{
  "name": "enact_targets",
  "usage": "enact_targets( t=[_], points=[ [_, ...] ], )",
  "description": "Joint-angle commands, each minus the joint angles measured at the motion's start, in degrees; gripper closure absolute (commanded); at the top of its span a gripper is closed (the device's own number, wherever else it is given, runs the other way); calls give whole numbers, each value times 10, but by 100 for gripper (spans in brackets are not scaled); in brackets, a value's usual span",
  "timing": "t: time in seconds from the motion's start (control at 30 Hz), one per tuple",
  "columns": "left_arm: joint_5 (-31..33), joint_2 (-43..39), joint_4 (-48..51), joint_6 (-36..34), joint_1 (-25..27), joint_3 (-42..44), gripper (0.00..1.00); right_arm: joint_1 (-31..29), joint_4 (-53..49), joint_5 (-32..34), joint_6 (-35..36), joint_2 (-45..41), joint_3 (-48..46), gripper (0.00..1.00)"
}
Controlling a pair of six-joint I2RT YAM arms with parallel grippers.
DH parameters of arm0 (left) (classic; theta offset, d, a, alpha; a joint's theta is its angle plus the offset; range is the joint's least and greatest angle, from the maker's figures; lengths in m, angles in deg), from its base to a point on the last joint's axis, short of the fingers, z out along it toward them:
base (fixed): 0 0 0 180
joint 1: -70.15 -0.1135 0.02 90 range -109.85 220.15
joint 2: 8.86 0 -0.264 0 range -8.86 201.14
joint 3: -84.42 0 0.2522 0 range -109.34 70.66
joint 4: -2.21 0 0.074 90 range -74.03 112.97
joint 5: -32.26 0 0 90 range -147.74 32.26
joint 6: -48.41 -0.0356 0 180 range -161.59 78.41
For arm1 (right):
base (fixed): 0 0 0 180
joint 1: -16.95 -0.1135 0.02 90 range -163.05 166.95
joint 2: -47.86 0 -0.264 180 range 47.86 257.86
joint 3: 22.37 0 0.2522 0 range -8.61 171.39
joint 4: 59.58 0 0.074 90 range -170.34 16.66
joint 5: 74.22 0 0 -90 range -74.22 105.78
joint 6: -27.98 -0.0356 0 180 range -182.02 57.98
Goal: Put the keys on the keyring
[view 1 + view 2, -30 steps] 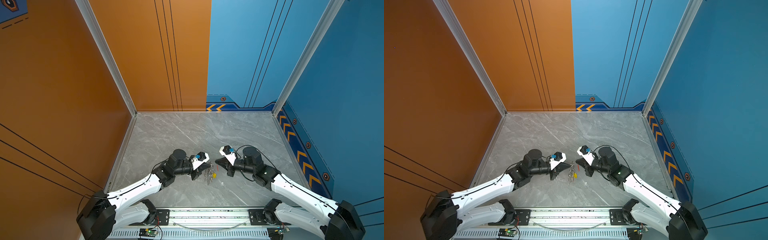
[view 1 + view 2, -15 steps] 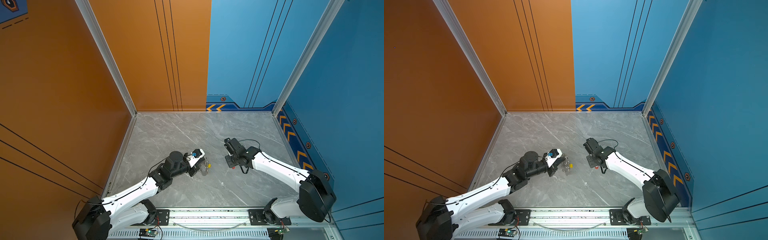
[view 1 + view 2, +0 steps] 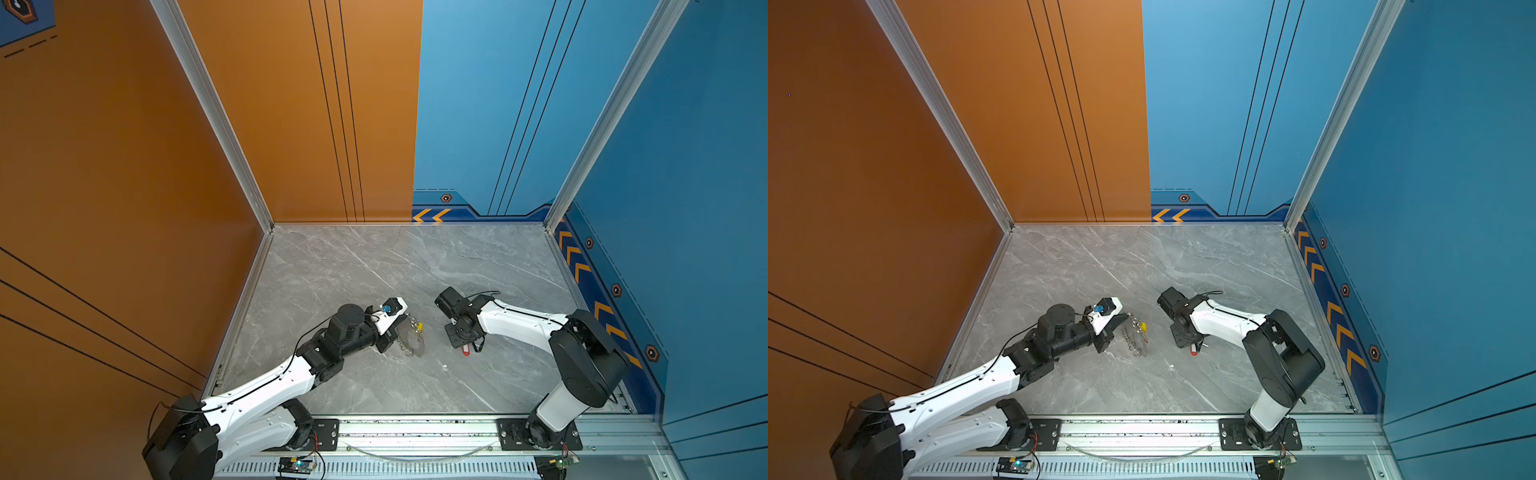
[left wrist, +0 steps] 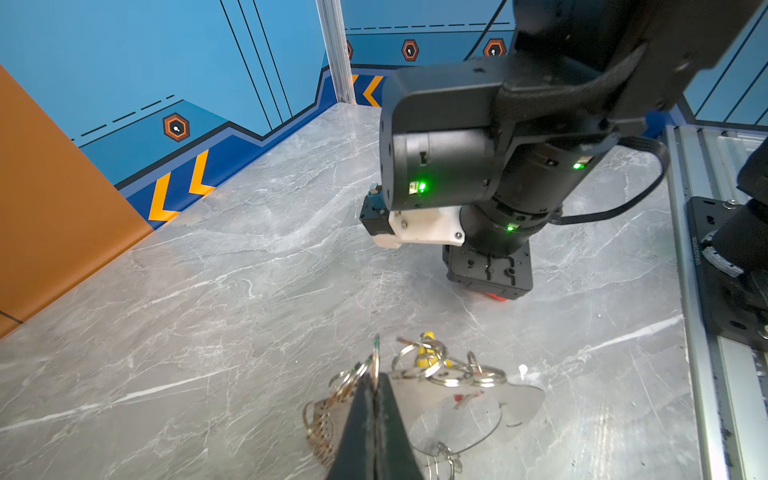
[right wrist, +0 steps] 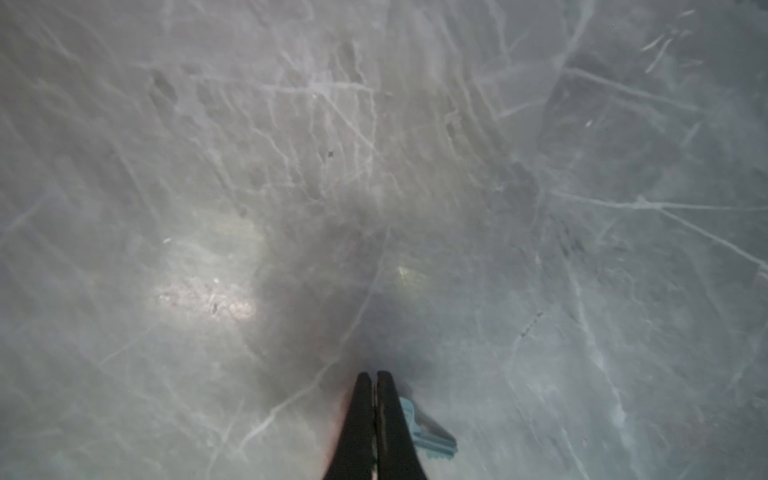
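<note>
the left gripper [image 4: 375, 380] has its jaws pressed together on a silver keyring [image 4: 376, 353], which stands upright between the tips. the linked chain of rings [image 4: 457, 374] and a yellow key [image 4: 427, 353] hang from it above the grey bench [image 3: 353, 270]. the cluster hangs over the front half, about midway between the side edges. the right gripper [image 5: 374, 376] points down at the bench, well apart from the cluster and towards the right edge, jaws pressed together. a pale blue key [image 5: 430, 432] lies just beside its tips. a red tag [image 3: 465, 351] shows at its foot in both top views. i cannot tell whether either is pinched.
</note>
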Motion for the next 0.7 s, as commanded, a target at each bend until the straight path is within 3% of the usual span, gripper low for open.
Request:
enact_targets(
  t=[0.0,0.07,0.37,0.67],
  points=[
    [11,-14,-28,0,4,7,100,9,24,-13,2,13,17,100],
    [13,-14,-27,-1,4,6,100,12,25,-15,5,15,18,99],
    [14,-13,-27,-1,5,6,100,19,25,-18,11,-17,0,74],
    [12,-8,-27,-1,6,5,100,19,26,-26,-13,-65,-32,70]
  ],
)
